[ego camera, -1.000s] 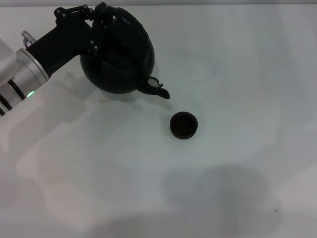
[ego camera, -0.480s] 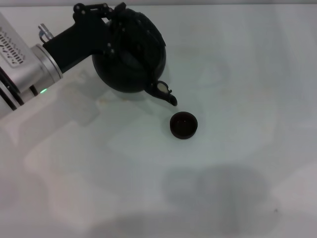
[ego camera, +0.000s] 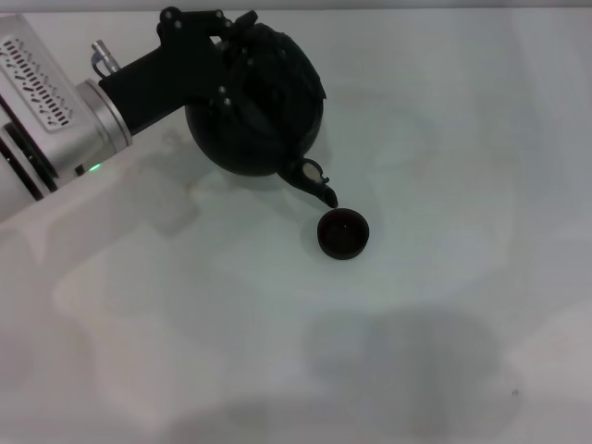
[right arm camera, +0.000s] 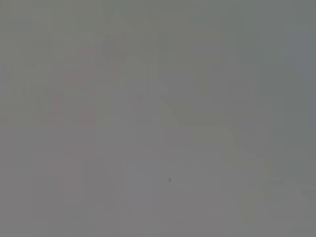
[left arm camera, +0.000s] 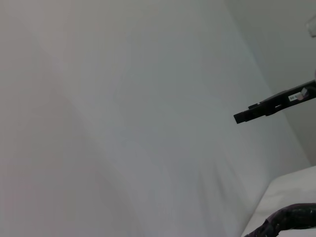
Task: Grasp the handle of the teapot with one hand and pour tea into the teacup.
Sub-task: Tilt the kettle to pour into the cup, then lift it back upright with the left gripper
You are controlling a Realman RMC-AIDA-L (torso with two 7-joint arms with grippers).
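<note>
In the head view the large round black teapot [ego camera: 259, 102] hangs in the air at the upper left, tilted, its short spout [ego camera: 314, 180] pointing down just above the far-left rim of the teacup. My left gripper [ego camera: 233, 37] is shut on the dark arched handle [ego camera: 264, 37] at the pot's top. The small dark handleless teacup [ego camera: 343, 233] stands on the white table near the middle. A bit of the rough handle shows in the left wrist view [left arm camera: 286, 219]. My right gripper is out of view.
The white table [ego camera: 444, 139] spreads all around the cup. My left arm's silver forearm [ego camera: 46, 111] reaches in from the left edge. The right wrist view shows only plain grey surface.
My left gripper has carried the teapot to the right and tilted it further, bringing the spout from well left of the cup to right over its rim. The cup has not moved.
</note>
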